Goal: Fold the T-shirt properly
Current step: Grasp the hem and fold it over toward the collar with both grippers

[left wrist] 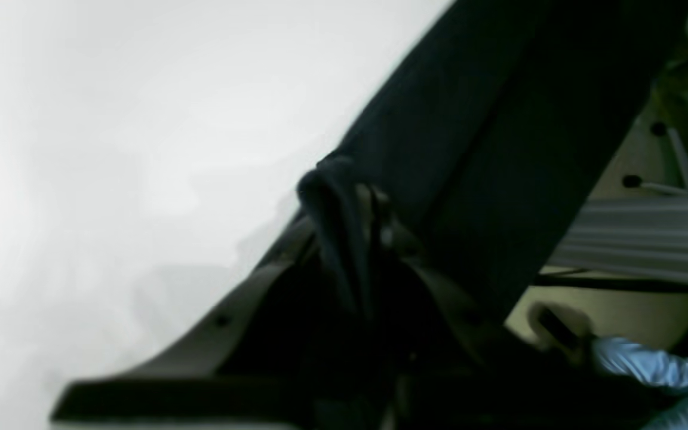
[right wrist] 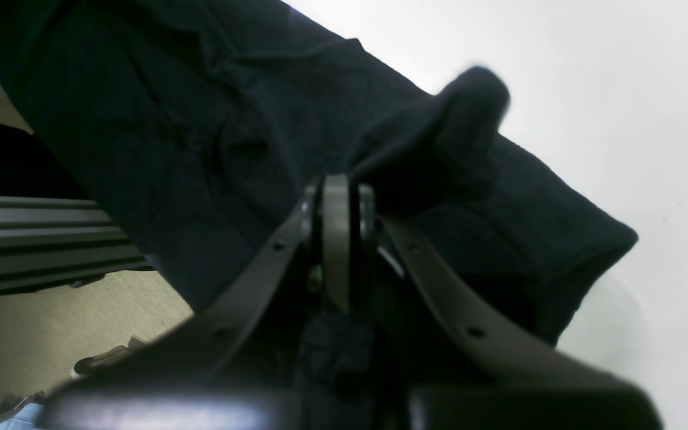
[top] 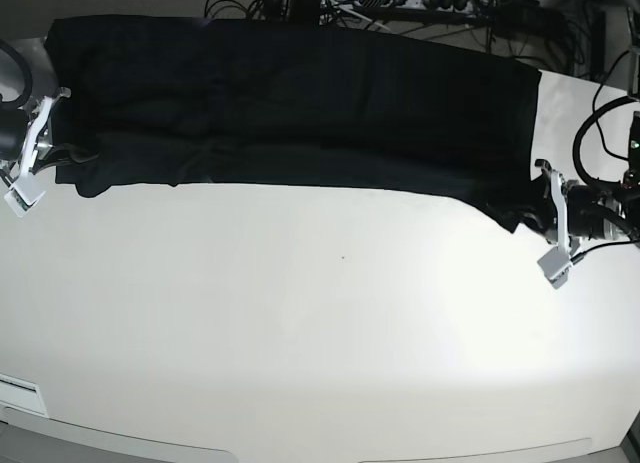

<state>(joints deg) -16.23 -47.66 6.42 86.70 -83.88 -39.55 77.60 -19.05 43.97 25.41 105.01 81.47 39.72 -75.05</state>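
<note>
Left end effector: low at the worktop's right side in the base view, pointing inward, clamped on a bunched T-shirt corner.
Right end effector: opposite side, pinching the other lower corner.
T-shirt: plain black, long axis stretched from one end effector to the other across the far half of the worktop.

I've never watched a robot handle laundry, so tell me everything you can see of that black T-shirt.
The T-shirt is plain black, soft knit cloth, with no print showing. It lies as a long, wrinkled band across the far side of the white table. The right gripper pinches one end and the left gripper the other, a small bunch of cloth poking up from the fingers.
</note>
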